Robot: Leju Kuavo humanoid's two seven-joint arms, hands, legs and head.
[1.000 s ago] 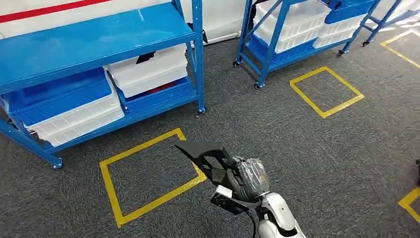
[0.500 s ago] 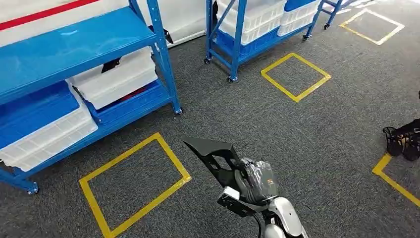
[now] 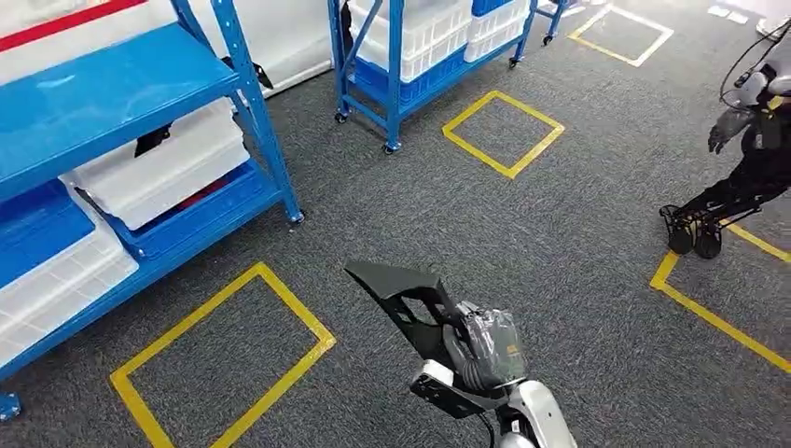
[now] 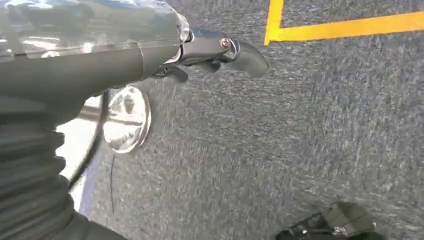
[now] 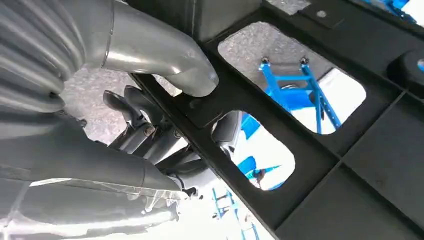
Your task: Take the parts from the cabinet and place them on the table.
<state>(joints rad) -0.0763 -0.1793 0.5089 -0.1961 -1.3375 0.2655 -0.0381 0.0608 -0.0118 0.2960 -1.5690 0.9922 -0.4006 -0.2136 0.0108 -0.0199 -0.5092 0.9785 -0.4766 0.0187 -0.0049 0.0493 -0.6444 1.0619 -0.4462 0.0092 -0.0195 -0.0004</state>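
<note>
Carrying a black plastic part [image 3: 401, 297] out in front, thumb and fingers clamped on its frame, the right hand [image 3: 485, 343] is away from the blue shelving [image 3: 252, 140]; no table visible, so placing remains; left hand [image 4: 100, 45] holds nothing, finger spread unclear.

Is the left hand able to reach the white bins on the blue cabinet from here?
Probably not. The left hand hangs low over the carpet, and the white bins on the blue cabinet lie well off to the side, across open floor. The robot would likely need to walk closer.
</note>
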